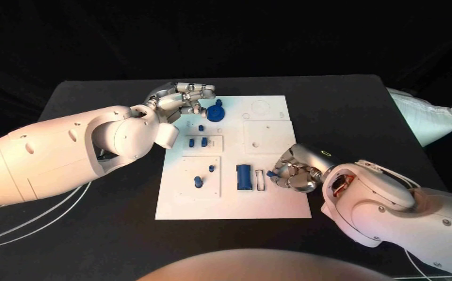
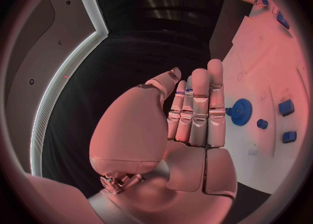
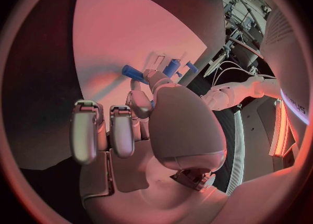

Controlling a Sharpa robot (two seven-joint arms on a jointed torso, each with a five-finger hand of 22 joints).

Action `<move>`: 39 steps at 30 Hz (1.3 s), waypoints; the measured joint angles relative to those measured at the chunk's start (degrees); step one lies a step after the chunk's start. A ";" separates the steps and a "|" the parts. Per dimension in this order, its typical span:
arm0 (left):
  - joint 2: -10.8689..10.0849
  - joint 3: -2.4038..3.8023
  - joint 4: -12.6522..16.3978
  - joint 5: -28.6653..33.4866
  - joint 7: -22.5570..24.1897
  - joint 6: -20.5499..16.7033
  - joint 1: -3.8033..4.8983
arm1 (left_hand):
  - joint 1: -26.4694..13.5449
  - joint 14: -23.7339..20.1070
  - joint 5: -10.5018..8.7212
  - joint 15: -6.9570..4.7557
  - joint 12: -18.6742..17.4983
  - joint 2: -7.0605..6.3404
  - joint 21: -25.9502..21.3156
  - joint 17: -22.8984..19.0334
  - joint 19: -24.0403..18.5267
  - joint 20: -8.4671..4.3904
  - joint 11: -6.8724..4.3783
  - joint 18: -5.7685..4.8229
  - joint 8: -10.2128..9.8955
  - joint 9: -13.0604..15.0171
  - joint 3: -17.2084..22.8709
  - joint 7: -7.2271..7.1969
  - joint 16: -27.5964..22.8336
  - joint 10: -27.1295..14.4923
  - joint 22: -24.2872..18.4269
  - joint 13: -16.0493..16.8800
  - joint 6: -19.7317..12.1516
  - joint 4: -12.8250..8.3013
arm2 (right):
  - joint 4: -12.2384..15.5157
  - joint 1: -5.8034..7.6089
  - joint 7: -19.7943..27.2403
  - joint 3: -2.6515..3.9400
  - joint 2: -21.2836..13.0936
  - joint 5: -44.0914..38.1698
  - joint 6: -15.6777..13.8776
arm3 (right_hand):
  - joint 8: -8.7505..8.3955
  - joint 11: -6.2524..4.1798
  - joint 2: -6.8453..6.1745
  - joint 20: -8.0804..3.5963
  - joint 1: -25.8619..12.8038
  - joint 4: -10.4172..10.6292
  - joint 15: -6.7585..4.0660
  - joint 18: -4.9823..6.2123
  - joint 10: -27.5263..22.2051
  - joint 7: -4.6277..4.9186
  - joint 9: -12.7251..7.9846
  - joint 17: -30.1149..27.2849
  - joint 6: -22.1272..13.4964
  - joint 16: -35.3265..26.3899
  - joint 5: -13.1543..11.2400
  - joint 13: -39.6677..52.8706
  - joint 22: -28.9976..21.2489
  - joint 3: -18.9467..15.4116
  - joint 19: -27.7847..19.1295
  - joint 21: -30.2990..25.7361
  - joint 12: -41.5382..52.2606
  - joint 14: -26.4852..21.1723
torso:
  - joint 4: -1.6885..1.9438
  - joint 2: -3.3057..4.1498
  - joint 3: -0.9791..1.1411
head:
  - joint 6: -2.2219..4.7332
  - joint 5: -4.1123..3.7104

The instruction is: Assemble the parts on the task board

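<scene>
The white task board lies mid-table. My left hand hovers at its far left corner with its fingers straight and side by side, holding nothing. A blue gear stands right beside them. My right hand is at the board's right edge, pinching a small blue peg between thumb and a finger, while its other fingers are curled in. A long blue block lies just left of that peg.
Several small blue parts sit in the board's left panels, among them a pair and a peg. One more blue part lies past the gear. The right half of the board has bare white panels.
</scene>
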 measured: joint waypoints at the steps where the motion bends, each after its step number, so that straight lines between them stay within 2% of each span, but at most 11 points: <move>1: 0.00 0.00 0.00 -0.01 0.00 0.01 0.00 | 0.00 0.00 0.00 0.00 0.00 0.00 0.00 0.00 0.00 0.00 0.00 0.00 0.00 0.00 0.00 0.00 0.00 0.00 0.00 0.00 0.00 0.00 | 0.03 0.04 -0.03 0.00 0.16 1.45 -0.69 | 0.00 0.00 -0.18 0.00 -0.18 0.14 0.00 0.00 0.00 0.00 0.34 0.00 0.00 0.00 0.18 0.01 0.00 0.14 0.00 0.00 0.00 0.00 | 0.01 0.01 0.00 | 0.01 -0.02; 8: 0.01 -0.01 0.04 -0.03 -0.03 0.03 -0.02 | 0.00 0.00 0.00 0.00 0.00 0.00 0.00 -0.05 0.00 0.00 0.00 0.00 0.00 0.00 0.00 0.00 0.00 0.00 0.00 0.00 0.00 0.00 | -0.09 0.14 -0.14 0.00 1.24 7.07 -2.87 | 0.00 0.01 -0.48 0.00 -1.68 0.64 0.00 0.00 0.40 -0.05 0.65 -0.01 0.33 0.00 1.66 0.30 -0.01 0.64 0.00 0.00 0.42 0.00 | 0.04 0.04 0.00 | -0.03 0.03; 12: 0.01 -0.01 0.07 -0.05 -0.04 0.05 -0.02 | 0.00 0.00 0.00 0.00 0.00 0.00 0.00 -0.05 0.00 0.00 0.00 0.00 0.00 0.00 0.00 0.00 0.00 0.00 0.00 0.00 0.00 0.00 | -0.46 0.16 -0.19 0.00 1.97 8.88 -3.29 | 0.00 -0.01 -0.84 0.00 -2.71 1.07 0.01 0.00 0.42 0.03 1.04 -0.01 0.45 0.00 1.69 0.49 -0.01 0.67 0.00 0.22 0.67 0.00 | 0.04 0.06 0.00 | -0.10 0.10; 14: 0.01 -0.01 0.08 -0.05 -0.05 0.05 -0.02 | 0.00 0.00 0.00 0.00 0.00 0.00 0.00 -0.05 0.00 0.00 0.00 0.00 0.00 0.00 0.00 0.00 0.00 0.00 0.00 0.00 0.00 0.00 | -0.65 0.16 -0.22 0.00 2.24 9.40 -3.29 | 0.00 -0.03 -0.57 0.00 -3.12 1.22 0.01 0.00 0.76 -0.01 1.07 -0.01 0.51 0.00 1.70 0.49 -0.01 0.52 0.00 0.22 0.67 0.00 | 0.05 0.06 0.00 | -0.15 0.15; 16: 0.01 -0.01 0.09 -0.05 -0.05 0.06 -0.02 | 0.00 0.00 0.00 0.00 0.00 0.00 0.00 -0.05 0.00 0.00 0.00 0.00 0.00 0.00 0.00 0.00 0.00 0.00 0.01 0.00 0.00 0.00 | -1.00 0.17 -0.26 0.00 2.61 9.81 -3.20 | 0.00 -0.03 -0.84 0.00 -3.57 1.62 -0.10 0.00 0.76 -0.02 1.07 -0.01 0.52 0.00 1.70 0.50 -0.01 0.45 0.00 0.22 0.67 -0.11 | 0.07 0.06 0.00 | -0.16 0.16; 22: 0.00 -0.01 0.16 -0.06 -0.09 0.09 -0.03 | 0.00 0.00 0.00 0.00 0.00 0.00 0.00 -0.05 0.00 0.00 0.00 0.00 0.00 0.00 0.00 0.00 0.00 0.00 0.01 0.00 0.00 0.00 | -1.98 0.17 -0.41 0.00 3.53 10.26 -2.59 | 0.47 -0.32 -0.49 0.00 -4.54 1.96 -0.18 0.00 1.06 -0.47 1.27 -0.02 0.98 0.00 1.77 0.96 -0.02 0.12 0.00 0.22 1.19 -0.19 | 0.08 0.06 0.00 | -0.29 0.26; 25: -0.01 -0.01 0.18 -0.07 -0.13 0.11 -0.03 | 0.00 0.00 0.00 0.00 0.00 0.00 0.00 -0.04 0.00 0.00 0.00 0.00 0.00 0.00 0.00 0.00 0.00 0.00 0.01 0.00 0.00 0.00 | -2.34 0.17 -0.54 -0.01 3.82 10.25 -2.17 | 0.47 -0.16 -0.20 0.01 -4.83 2.32 -0.18 0.00 1.23 -0.33 1.44 -0.02 1.14 0.23 1.21 1.21 -0.02 0.20 0.00 0.22 1.56 -0.19 | 0.08 0.06 0.00 | -0.35 0.27; 33: -0.02 -0.01 0.22 -0.09 -0.26 0.18 -0.03 | 0.00 0.00 0.00 0.00 0.00 0.00 0.00 -0.04 0.00 0.00 0.00 -0.01 0.00 0.00 0.00 0.00 0.00 0.00 0.01 0.00 0.00 0.00 | -2.74 0.19 -0.84 0.00 4.57 9.85 -1.19 | 0.88 -0.48 0.34 -0.20 -5.85 2.81 -0.18 0.00 1.93 -0.66 1.91 -0.02 1.76 0.45 -0.23 2.46 -0.02 -0.28 -0.21 0.50 3.58 -0.19 | 0.12 0.06 -0.01 | -0.52 0.28; 39: -0.03 -0.01 0.27 -0.12 -0.38 0.25 -0.03 | 0.00 0.00 0.00 0.00 0.00 0.00 0.00 -0.04 0.00 0.00 0.00 0.00 0.00 0.00 0.00 0.00 0.00 0.00 0.01 0.00 0.00 0.00 | -2.91 0.25 -0.86 0.07 4.76 9.27 -0.20 | 1.25 -0.59 0.56 -0.20 -6.21 2.88 -0.58 0.00 2.43 -0.91 2.21 -0.03 2.02 0.45 -0.78 3.08 0.02 -0.35 -0.21 0.72 4.28 -0.18 | 0.15 0.05 0.01 | -0.62 0.33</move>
